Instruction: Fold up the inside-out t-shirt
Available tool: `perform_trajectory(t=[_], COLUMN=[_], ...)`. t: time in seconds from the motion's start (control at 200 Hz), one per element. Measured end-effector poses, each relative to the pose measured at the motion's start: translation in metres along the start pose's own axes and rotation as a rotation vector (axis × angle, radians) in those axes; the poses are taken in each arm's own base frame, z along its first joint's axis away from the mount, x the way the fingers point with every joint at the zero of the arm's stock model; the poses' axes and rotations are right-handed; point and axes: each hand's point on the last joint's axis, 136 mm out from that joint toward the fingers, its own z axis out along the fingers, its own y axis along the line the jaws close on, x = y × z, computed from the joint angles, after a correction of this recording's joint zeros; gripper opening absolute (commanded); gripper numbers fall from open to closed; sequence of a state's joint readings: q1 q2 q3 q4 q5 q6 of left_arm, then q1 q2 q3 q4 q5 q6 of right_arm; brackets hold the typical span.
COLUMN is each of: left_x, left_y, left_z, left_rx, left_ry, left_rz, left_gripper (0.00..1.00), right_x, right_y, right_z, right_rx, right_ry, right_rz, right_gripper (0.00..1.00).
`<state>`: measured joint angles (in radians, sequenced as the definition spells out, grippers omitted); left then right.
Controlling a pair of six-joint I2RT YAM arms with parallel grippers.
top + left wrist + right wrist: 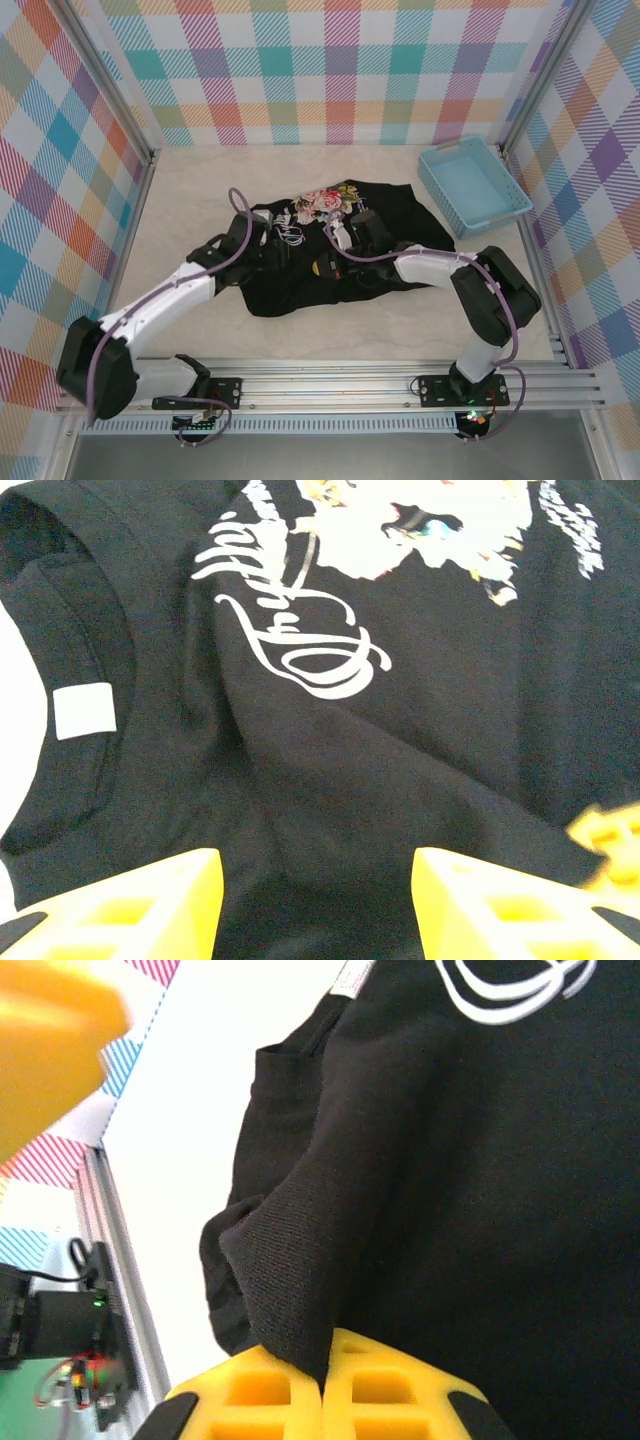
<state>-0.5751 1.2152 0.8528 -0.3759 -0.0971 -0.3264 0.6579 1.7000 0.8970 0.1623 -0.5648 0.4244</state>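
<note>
Well, on the side of the table (200, 190) nearer the arms, the right hand (325, 1385) is pinched tight on a thin ridge of the black t-shirt (400, 225). The left hand (320, 905) hangs with its fingers parted over the cloth by the collar, gripping nothing. With only one small bite like that, I'd worry a pull bunches up the whole shirt, lying mid-table with its print up, or the ridge simply slips free. Further back, at the far right corner, the blue basket (475, 188) looks to hold nothing.
</note>
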Motion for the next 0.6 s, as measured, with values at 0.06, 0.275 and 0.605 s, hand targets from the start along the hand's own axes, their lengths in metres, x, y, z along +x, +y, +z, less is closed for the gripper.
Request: perform_trajectory(t=[0.06,0.275,0.605], left_x=[0.013,0.069,0.07], left_y=[-0.013,-0.026,-0.017], left_z=[-0.012,-0.001,0.052], left_rx=[0.047,0.136,0.015], left_ry=[0.001,0.147,0.197], left_rz=[0.023,0.05,0.185], left_gripper=[0.47,0.44,0.53], right_x=[-0.002,-0.014,-0.011], right_y=[0.002,0.008,0.007], right_z=[-0.001,-0.005,-0.01], right_rx=[-0.012,-0.053,-0.063], right_ry=[0.005,0.003,0.021], right_rz=[0.052,0.155,0.173], right_gripper=[0.0,0.0,0.0])
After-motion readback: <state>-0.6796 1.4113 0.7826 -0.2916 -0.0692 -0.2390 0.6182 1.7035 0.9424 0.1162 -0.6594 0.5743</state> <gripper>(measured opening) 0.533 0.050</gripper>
